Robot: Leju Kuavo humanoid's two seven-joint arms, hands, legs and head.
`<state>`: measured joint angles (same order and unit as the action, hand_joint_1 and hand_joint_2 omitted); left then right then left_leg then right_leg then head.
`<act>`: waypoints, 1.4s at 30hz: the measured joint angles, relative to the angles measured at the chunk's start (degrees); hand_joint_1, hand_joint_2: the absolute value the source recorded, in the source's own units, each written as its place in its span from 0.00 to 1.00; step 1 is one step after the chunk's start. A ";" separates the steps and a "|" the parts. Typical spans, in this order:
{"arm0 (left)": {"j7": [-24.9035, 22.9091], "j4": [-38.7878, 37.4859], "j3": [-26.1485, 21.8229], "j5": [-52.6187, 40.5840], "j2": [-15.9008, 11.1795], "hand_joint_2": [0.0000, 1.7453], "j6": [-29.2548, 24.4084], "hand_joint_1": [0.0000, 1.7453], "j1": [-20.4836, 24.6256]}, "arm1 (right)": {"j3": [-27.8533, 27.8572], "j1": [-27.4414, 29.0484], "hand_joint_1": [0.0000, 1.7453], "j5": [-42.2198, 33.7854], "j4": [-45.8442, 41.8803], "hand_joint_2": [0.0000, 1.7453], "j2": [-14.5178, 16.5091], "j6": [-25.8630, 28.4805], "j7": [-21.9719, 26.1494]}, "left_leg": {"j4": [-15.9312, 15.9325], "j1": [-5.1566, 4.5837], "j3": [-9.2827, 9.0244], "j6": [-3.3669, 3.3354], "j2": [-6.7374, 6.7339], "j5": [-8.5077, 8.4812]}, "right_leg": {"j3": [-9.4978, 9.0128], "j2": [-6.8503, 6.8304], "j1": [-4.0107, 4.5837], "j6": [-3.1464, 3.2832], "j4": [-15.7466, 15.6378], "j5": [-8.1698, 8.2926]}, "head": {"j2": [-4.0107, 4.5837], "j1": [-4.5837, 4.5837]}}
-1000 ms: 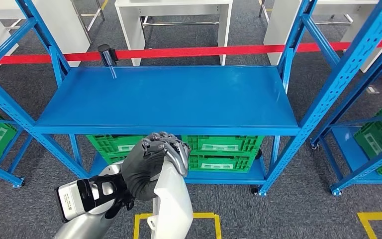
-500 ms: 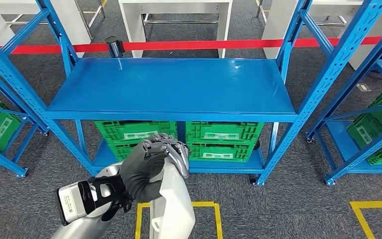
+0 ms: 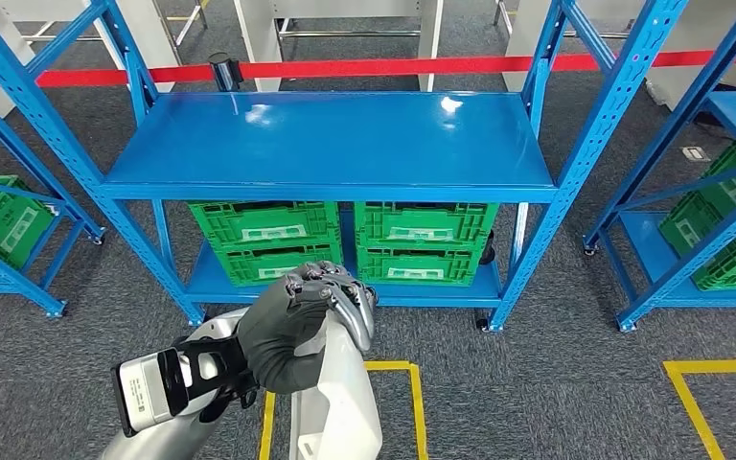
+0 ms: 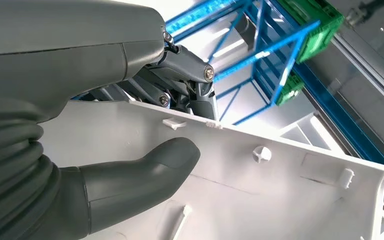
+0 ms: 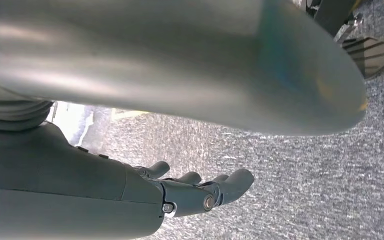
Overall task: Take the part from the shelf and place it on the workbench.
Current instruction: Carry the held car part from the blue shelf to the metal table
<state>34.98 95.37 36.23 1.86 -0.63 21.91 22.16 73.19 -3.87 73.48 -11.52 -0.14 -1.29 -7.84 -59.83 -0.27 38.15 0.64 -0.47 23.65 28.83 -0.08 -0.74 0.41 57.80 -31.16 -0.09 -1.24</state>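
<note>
- Head view: the left hand [image 3: 297, 331] has its fingers wrapped over the top edge of a white part [image 3: 335, 402], holding it out in front of the body, low in the picture. The part stands roughly upright, well clear of the shelf [image 3: 335, 144].
- Left wrist view backs that up. The thick grey thumb [image 4: 145, 170] is pressed flat on the white part's [image 4: 260, 185] inner face, with the darker fingers [image 4: 190, 95] hooked over its rim from the other side. So it's clamped on the part, no doubt there.
- The inside of the part has little moulded tabs and a round peg on it.
- Right wrist view: the right hand [image 5: 200, 192] hangs over grey carpet [image 5: 300, 180], fingers lying side by side, gently curved, nothing in them. They don't look curled shut, just relaxed.
- The blue shelf's upper deck is bare and shiny, with four green crates [image 3: 268, 240] stacked in two pairs on the deck below it.
- More green crates sit in the racks off to the left and right.
- A red barrier tape [image 3: 393, 67] runs behind the shelf, with white tables [image 3: 345, 19] beyond it.
- Yellow floor markings [image 3: 402, 393] frame the spot under the part.
</note>
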 joint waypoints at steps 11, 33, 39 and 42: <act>-0.67 -1.60 1.14 -0.24 0.60 1.00 1.45 1.00 3.44 | 0.04 0.01 0.00 0.00 -0.01 0.00 -0.03 -0.77 -0.41 | 0.35 0.15 -9.63 0.40 -3.56 6.60 | 5.94 -3.57 0.09 -0.57 0.30 5.38 | 0.01 -0.87; -2.25 -5.25 3.11 0.38 2.22 1.00 3.34 1.00 7.73 | 0.13 0.10 0.00 -0.53 -0.04 0.00 -0.31 -1.61 -0.08 | -7.01 -0.18 -1.35 0.06 2.07 8.64 | 3.38 -0.04 -0.45 0.27 0.04 3.27 | 0.00 -0.65; -1.60 -6.38 3.40 0.39 2.02 1.00 3.19 1.00 7.87 | 0.14 0.15 0.00 -0.44 -0.04 0.00 -0.32 -1.15 0.06 | -6.02 0.71 -2.19 0.93 -1.14 6.32 | 3.29 -4.22 -0.43 -0.01 0.14 3.10 | 0.01 -0.89; -0.56 -6.80 3.57 0.32 2.10 1.00 3.14 1.00 8.08 | 0.14 0.13 0.00 -0.38 -0.04 0.00 -0.49 -0.82 0.21 | 1.31 0.19 -5.62 -0.11 -3.26 4.21 | 3.11 -5.86 -0.09 -1.00 0.34 2.91 | 0.00 -0.84</act>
<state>34.42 88.56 39.80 2.18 1.47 25.05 30.24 73.33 -3.74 73.10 -11.56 -0.63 -2.11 -7.63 -58.51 -0.08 32.53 0.53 -3.73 27.87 31.93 -5.95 -0.83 -0.59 58.14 -28.25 -0.09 -2.08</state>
